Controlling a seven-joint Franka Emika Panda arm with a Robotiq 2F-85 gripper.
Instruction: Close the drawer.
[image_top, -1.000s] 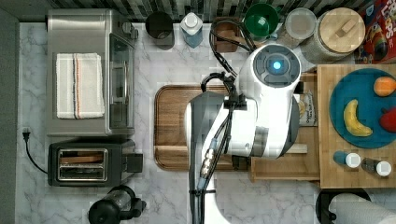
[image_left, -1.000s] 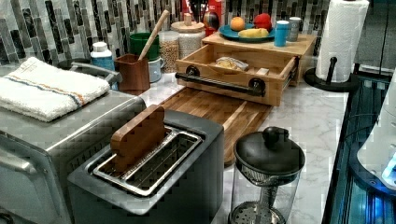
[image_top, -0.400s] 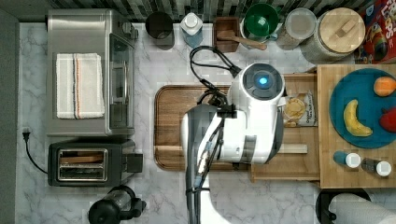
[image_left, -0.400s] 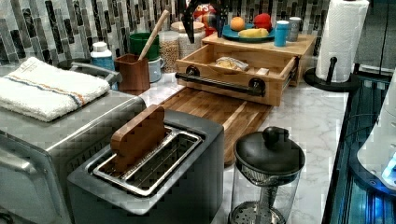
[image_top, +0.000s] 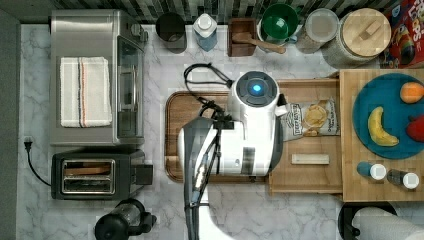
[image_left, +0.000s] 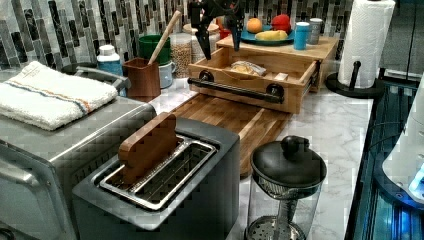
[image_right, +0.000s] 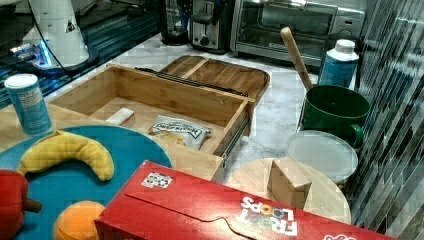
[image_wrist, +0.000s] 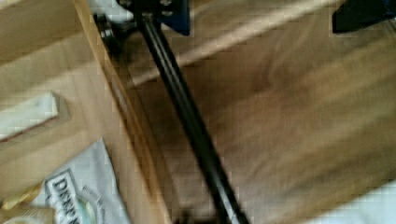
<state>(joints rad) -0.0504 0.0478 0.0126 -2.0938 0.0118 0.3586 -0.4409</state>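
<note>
The drawer (image_top: 306, 172) is a light-wood tray pulled out from under the slab that bears the blue plate (image_top: 387, 102). It holds a snack bag (image_top: 311, 119) and a small white block (image_top: 310, 159). A black bar handle (image_left: 235, 90) runs along the drawer's (image_left: 280, 82) front. My gripper (image_left: 218, 36) hangs open just above that front edge, nothing between its fingers (image_left: 202, 39). In the wrist view the handle (image_wrist: 191, 126) runs below the open gripper (image_wrist: 268, 14), with the drawer's front wall (image_wrist: 133, 140) beside it. The right view shows the open drawer (image_right: 165, 95) too.
A dark brown board (image_top: 182, 112) lies in front of the drawer, under my arm. A toaster (image_top: 95, 175), a toaster oven (image_top: 90, 75) and a glass press pot (image_left: 287, 175) stand beyond it. A paper towel roll (image_left: 365, 40) stands beside the slab; jars and cups line the wall.
My arm has moved toward the top view's left, from over the drawer to over its front edge. The gripper has come down into the left view.
</note>
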